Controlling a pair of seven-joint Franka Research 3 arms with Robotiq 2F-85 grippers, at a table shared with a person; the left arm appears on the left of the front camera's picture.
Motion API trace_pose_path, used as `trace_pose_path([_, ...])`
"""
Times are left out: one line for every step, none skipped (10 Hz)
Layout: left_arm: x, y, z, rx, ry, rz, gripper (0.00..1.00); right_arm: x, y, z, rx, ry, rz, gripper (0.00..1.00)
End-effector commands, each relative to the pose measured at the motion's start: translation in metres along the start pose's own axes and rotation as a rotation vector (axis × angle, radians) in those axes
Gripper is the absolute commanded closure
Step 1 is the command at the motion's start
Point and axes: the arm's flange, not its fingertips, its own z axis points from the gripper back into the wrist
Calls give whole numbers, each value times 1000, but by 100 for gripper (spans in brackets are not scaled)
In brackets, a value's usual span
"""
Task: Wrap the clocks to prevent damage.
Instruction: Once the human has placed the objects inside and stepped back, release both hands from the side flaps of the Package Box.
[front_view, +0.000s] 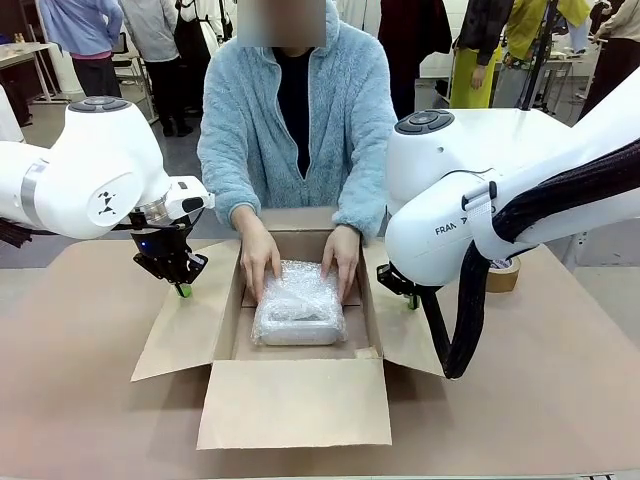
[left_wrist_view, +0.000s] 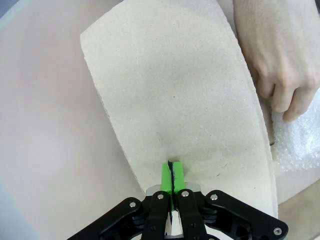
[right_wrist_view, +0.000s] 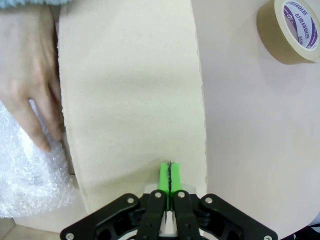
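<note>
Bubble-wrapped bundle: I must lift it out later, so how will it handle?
The bubble-wrapped bundle probably feels squashy outside yet stiff within, since it lies flat and keeps a rectangular shape. Its glossy clear wrap may be slippery. Being flat, it seems unlikely to roll or tip.

The opening of the cardboard box (front_view: 240, 335) is being taken up by the bubble-wrapped bundle (front_view: 299, 310). Its far corners are being covered by the person's hands, one hand (front_view: 259, 258) at picture left and the other hand (front_view: 342, 258) at picture right. The left side flap (front_view: 185, 335) is being overhung by the left end effector (front_view: 183, 291) and the right side flap (front_view: 402, 335) by the right end effector (front_view: 413, 301), both with fingers pressed together. The front flap (front_view: 295, 400) and the bench (front_view: 80, 400) around it are being left free for a pass. At far right, bench room is being taken by a brown tape roll (front_view: 503, 275).
</note>
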Motion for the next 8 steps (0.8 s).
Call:
trace_pose_path([-1,0,2,1,-5,0,99,-1,0,-2,-4,7,-3,99])
trace_pose_path([-1,0,2,1,-5,0,99,-1,0,-2,-4,7,-3,99])
trace_pose_path([-1,0,2,1,-5,0,99,-1,0,-2,-4,7,-3,99])
trace_pose_path([-1,0,2,1,-5,0,99,-1,0,-2,-4,7,-3,99])
trace_pose_path([-1,0,2,1,-5,0,99,-1,0,-2,-4,7,-3,99])
trace_pose_path([-1,0,2,1,-5,0,99,-1,0,-2,-4,7,-3,99])
trace_pose_path([-1,0,2,1,-5,0,99,-1,0,-2,-4,7,-3,99])
trace_pose_path([0,0,0,0,0,0,99,0,0,0,0,0,0,99])
